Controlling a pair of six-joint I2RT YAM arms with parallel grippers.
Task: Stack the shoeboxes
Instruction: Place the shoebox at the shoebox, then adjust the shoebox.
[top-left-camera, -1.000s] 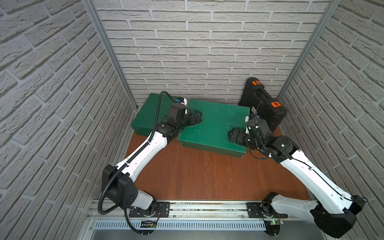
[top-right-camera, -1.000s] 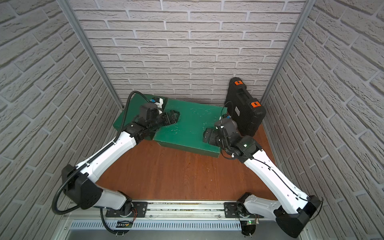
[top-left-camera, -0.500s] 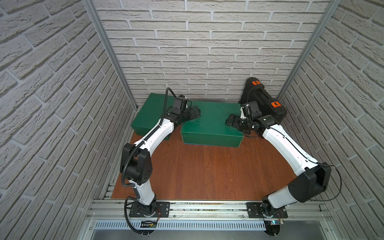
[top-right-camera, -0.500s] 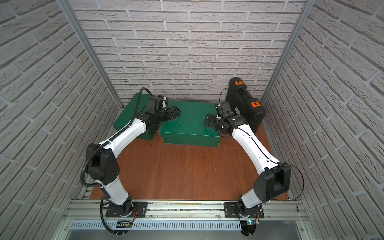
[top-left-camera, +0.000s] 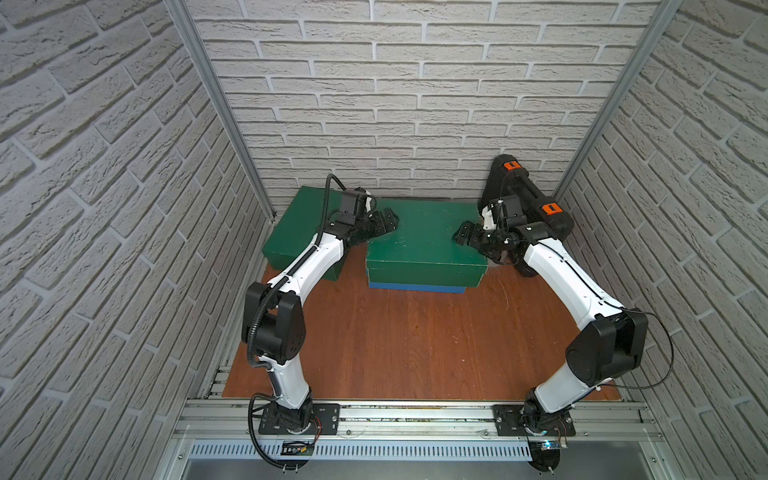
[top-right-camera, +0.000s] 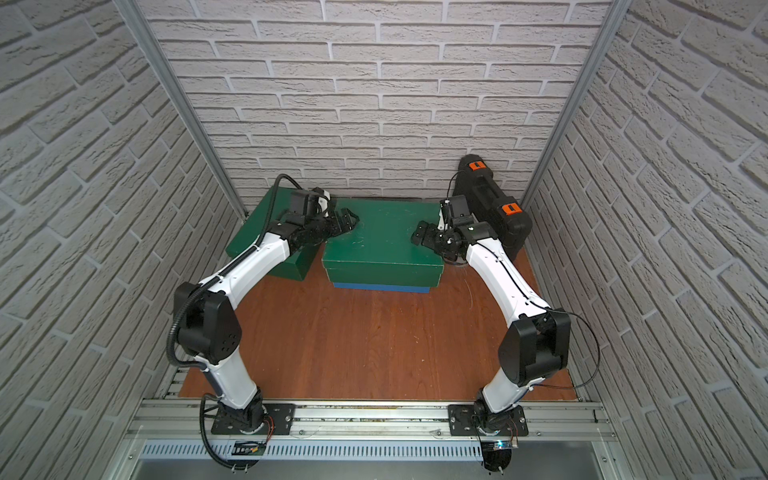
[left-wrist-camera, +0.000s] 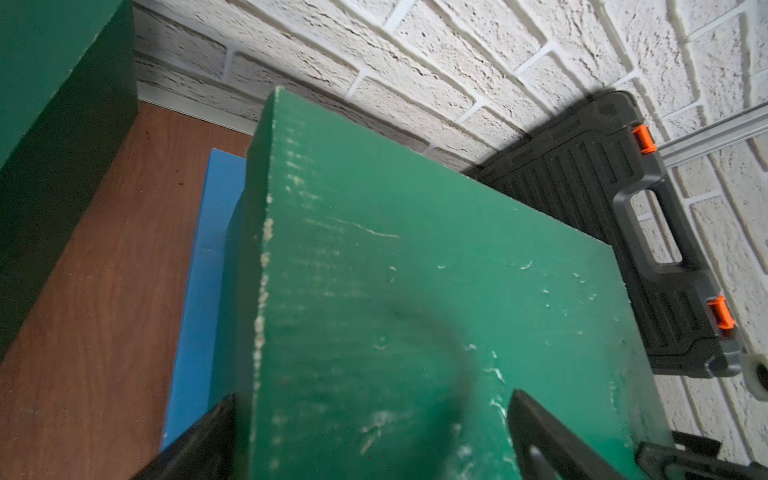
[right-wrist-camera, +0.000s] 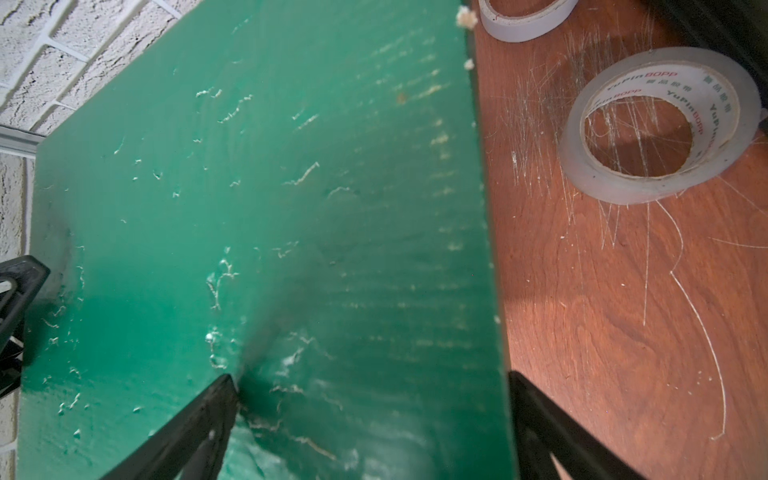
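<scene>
In both top views a scuffed dark green shoebox (top-left-camera: 424, 237) (top-right-camera: 380, 241) lies on the blue shoebox (top-left-camera: 415, 286) (top-right-camera: 380, 286) at the back centre. Only a blue strip shows under it. A second green shoebox (top-left-camera: 299, 224) (left-wrist-camera: 50, 104) stands on the table to its left. My left gripper (top-left-camera: 384, 222) (left-wrist-camera: 370, 440) is open at the top box's left end, one finger beside its wall and one over the lid. My right gripper (top-left-camera: 465, 237) (right-wrist-camera: 370, 415) is open at the right end, straddling the lid's edge the same way.
A black case (top-left-camera: 528, 203) (left-wrist-camera: 602, 216) with orange latches leans in the back right corner. Two tape rolls (right-wrist-camera: 660, 124) (right-wrist-camera: 523, 16) lie on the wooden table (top-left-camera: 415, 340) between that case and the stack. Brick walls close in the back and both sides.
A second ago the green box hung tilted between both grippers, nearer the front. It now rests flat on the blue box, and both arms have reached back with it.
</scene>
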